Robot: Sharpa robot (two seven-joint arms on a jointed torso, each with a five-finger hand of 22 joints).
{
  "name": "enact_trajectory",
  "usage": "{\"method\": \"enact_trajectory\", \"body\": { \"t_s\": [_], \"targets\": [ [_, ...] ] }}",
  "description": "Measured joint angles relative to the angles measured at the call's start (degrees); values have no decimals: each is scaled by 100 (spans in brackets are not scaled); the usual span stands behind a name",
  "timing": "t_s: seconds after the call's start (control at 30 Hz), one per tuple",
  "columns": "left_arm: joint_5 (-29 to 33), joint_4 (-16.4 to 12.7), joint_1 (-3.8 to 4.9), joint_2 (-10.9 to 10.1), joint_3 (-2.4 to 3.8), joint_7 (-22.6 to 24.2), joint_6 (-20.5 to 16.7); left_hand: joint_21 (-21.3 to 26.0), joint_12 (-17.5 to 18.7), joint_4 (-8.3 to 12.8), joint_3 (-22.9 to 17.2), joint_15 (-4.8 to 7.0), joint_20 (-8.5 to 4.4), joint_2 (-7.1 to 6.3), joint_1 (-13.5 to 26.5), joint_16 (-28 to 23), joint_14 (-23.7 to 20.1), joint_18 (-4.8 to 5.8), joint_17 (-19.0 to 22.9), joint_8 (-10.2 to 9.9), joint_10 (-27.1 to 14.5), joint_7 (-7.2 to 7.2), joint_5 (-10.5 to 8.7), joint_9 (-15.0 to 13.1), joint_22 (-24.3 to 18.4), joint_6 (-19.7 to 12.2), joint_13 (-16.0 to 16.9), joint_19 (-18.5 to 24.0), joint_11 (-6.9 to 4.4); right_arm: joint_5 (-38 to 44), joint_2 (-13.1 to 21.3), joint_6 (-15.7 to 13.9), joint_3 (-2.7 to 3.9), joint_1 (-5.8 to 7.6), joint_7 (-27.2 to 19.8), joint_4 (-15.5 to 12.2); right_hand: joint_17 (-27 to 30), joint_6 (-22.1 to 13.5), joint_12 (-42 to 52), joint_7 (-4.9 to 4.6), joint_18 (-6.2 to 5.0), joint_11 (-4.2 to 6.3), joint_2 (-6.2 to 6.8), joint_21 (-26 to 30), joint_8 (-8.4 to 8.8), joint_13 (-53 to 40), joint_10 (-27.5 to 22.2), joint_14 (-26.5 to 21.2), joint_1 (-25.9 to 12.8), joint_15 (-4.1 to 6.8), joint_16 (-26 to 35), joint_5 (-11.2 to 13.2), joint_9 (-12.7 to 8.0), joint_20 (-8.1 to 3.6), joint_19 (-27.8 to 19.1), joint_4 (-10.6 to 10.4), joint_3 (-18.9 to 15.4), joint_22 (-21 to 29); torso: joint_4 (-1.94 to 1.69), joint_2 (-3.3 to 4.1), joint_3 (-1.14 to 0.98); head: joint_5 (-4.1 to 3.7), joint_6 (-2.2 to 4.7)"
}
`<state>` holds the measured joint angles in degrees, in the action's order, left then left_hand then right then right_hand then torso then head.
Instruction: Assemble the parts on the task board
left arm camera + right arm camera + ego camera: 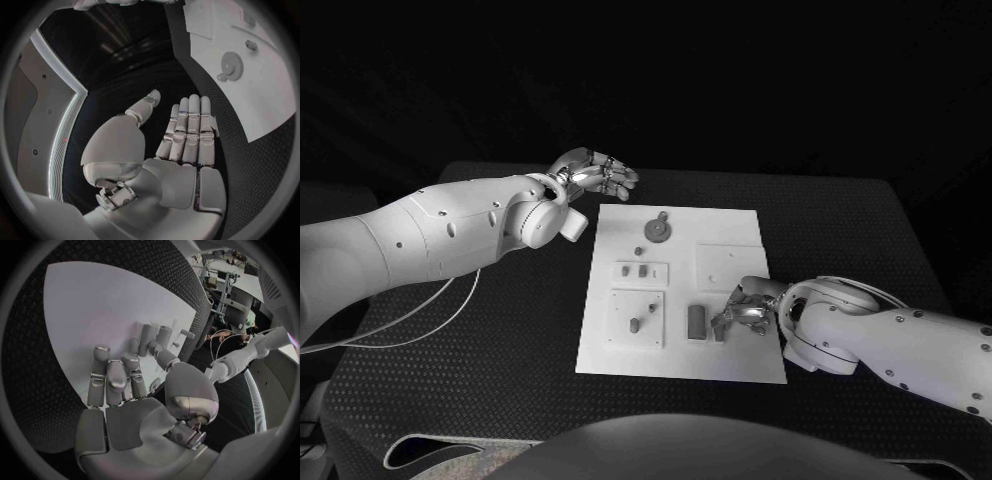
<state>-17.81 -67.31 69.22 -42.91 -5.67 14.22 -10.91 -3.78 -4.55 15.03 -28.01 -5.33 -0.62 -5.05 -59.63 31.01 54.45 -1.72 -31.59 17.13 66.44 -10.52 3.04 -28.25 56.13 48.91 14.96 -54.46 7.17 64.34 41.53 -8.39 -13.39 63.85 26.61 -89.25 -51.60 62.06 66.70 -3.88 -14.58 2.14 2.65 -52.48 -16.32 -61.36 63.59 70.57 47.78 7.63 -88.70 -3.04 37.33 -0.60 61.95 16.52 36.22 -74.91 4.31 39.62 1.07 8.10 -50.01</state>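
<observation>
Left hand (596, 173) fingers apart, empty | right hand (744, 310) over task board (733, 225), grip unclear

Two white, smooth-shelled arms, silver segmented hands — left hand (596, 174), right hand (746, 312) — thin pale cable (430, 320) under left arm

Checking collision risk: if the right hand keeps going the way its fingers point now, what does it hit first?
Likely the upright grey parts just ahead of the right hand fingertips, standing on the task board. The right wrist view shows them in line with the fingers; depth is unclear, so contact may already be close.
</observation>
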Motion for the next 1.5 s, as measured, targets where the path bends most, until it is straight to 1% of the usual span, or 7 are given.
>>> {"method": "enact_trajectory", "body": {
  "t_s": [0.23,0.4,0.5,0.67,1.07,1.23,1.5],
  "targets": [
    [0,0,0,0,0,-1,0,0,0,0,0,0,0,0,0,0,0,0,-6,0,0,0,0,0,0,0,0,0,0,6,-9,-3,1,-3,0,9,22,-5,-2,-5,8,-1,74,15,22,0,1,-4,-46,-7,23,0,14,0,0,-45,-44,0,0,0,-1,0,0],
    [0,0,0,-2,0,-2,0,0,0,0,0,0,0,0,0,0,0,0,-5,0,0,0,0,5,0,0,-5,0,0,8,-5,-10,-7,-15,0,12,53,-57,-22,-55,7,-21,426,47,71,1,-21,-26,-214,-7,24,-1,-13,1,-1,-245,-47,0,0,0,-1,-1,0],
    [0,0,0,-2,0,-2,0,0,0,0,0,0,0,0,0,-22,0,0,-12,0,0,0,0,5,0,0,-5,0,0,8,-4,-11,-7,-17,-2,12,70,-87,-39,-67,13,-42,770,69,75,8,-42,-54,-310,1,46,-1,-10,20,19,-620,109,0,0,0,-1,3,0],
    [0,2,0,-1,0,-3,0,0,0,0,0,0,0,0,0,-22,0,1,-11,0,0,0,0,5,0,0,-5,0,0,8,1,-10,-7,-17,-15,8,92,-105,-45,-84,35,-42,957,69,103,9,-42,-77,-387,-18,46,-1,-2,20,18,-865,199,0,1,0,-1,7,0],
    [1,2,0,-2,0,-5,0,0,0,0,0,0,0,0,0,-22,0,0,-23,0,0,0,0,4,-4,0,-4,0,0,8,47,-22,-7,-23,-72,-17,100,-106,-45,-84,36,-62,946,69,160,8,-63,-80,-375,-22,46,-1,-5,20,18,-905,208,0,1,0,-3,2,0],
    [1,2,0,-3,0,-6,0,0,0,0,0,0,0,0,0,-22,0,0,-23,0,0,0,0,9,-4,0,-4,0,0,8,92,-8,-7,-27,-149,-39,129,-116,-45,-76,36,-62,558,69,133,8,-64,-120,12,-21,46,-1,37,20,18,-459,103,0,0,0,-2,3,0],
    [1,2,0,-10,0,-7,0,0,0,0,0,0,0,0,0,-22,0,1,-29,0,0,0,0,9,-4,0,-3,0,0,18,97,40,5,-36,-245,-9,123,-117,-45,-75,35,-62,308,68,97,8,-64,-141,507,-22,46,0,69,20,18,-22,103,0,0,0,-2,8,0]
  ]
}}
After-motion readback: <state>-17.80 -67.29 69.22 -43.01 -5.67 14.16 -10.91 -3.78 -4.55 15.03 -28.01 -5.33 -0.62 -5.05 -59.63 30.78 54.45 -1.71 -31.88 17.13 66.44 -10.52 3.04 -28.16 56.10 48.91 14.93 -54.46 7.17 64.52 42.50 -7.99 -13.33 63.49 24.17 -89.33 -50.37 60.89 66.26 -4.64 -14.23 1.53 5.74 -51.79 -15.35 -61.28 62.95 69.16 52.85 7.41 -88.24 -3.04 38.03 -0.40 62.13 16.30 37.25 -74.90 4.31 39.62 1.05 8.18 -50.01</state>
